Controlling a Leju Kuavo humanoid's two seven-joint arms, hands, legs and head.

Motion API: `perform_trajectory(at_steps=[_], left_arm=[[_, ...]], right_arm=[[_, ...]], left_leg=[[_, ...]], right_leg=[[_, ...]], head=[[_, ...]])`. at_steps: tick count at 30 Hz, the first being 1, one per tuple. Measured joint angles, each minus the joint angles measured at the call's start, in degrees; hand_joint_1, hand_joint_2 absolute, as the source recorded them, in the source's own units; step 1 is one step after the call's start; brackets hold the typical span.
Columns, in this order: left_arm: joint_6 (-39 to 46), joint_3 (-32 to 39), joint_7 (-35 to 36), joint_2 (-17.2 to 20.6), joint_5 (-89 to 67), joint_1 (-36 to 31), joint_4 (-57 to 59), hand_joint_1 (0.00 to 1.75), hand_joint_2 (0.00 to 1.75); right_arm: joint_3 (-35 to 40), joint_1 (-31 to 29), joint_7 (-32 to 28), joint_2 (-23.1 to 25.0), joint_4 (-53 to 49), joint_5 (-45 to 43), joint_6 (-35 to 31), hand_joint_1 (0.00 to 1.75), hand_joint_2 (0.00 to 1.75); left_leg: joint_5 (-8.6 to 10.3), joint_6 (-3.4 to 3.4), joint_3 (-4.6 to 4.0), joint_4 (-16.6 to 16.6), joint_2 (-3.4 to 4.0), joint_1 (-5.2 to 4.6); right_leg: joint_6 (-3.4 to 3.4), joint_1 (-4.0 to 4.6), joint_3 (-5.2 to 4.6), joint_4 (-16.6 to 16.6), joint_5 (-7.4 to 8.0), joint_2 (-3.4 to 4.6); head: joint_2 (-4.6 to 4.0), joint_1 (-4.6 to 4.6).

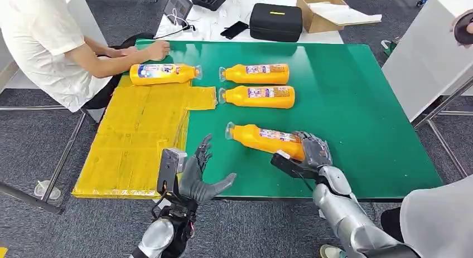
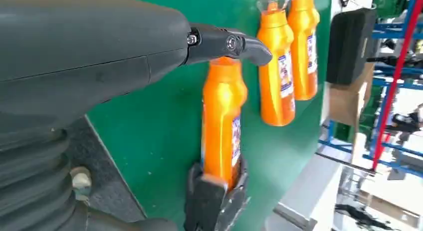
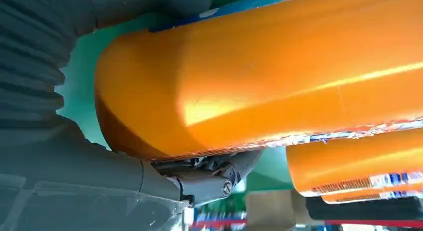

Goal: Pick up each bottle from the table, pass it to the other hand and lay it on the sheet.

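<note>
Orange plastic, the nearest bottle (image 1: 266, 140) is held on its side just above the green table (image 1: 357, 113) with its base end clamped in the fingers (image 1: 310, 144) of the right hand (image 1: 312, 152), its capped neck pointing away from them toward the yellow sheet (image 1: 134, 135). The left hand (image 1: 199, 174) waits just off the table edge with its fingers apart and nothing between them, near the neck end. The inspector judges that a sound handover requires the right hand to lift level, present the free mid-body between the left fingers, and release only once those fingers have closed.
</note>
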Motion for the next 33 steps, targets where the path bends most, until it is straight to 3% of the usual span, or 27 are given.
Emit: perform_trajectory(at_steps=[5,13,20,33], left_arm=[[6.6,0.4,-6.2,-0.4,-0.8,-0.1,0.0,0.00,1.75],[7.4,0.5,-6.8,-0.7,-0.9,0.0,-0.1,0.00,1.75],[7.5,0.7,-6.8,-0.7,5.8,0.8,-0.1,0.00,1.75],[-1.6,1.3,-4.0,-0.1,16.5,2.7,-0.6,0.00,1.75]], right_arm=[[-3.6,2.0,-8.8,1.6,-1.1,-9.3,0.7,1.75,1.75],[-5.6,3.2,-9.9,2.9,-2.2,-10.6,0.5,1.75,1.75],[-7.0,6.6,-14.2,4.3,-6.9,-18.6,0.2,1.75,1.75],[-8.2,11.5,-20.6,8.4,-18.4,-29.2,-1.7,1.75,1.75]], left_leg=[[0.00,-0.01,-0.01,0.0,0.13,0.00],[0.01,0.00,-0.04,0.0,0.15,0.00],[0.01,0.00,-0.27,0.0,0.13,0.00],[0.00,-0.01,-0.52,0.0,0.13,0.00]], right_leg=[[-0.12,0.01,-0.06,0.0,0.08,0.14],[-0.12,0.01,-0.09,0.0,0.08,0.16],[-0.12,0.01,-0.27,0.0,0.08,0.15],[-0.12,0.01,-0.51,0.0,0.07,0.16]], head=[[0.00,0.00],[0.00,0.02],[0.00,0.00],[0.00,0.00]])
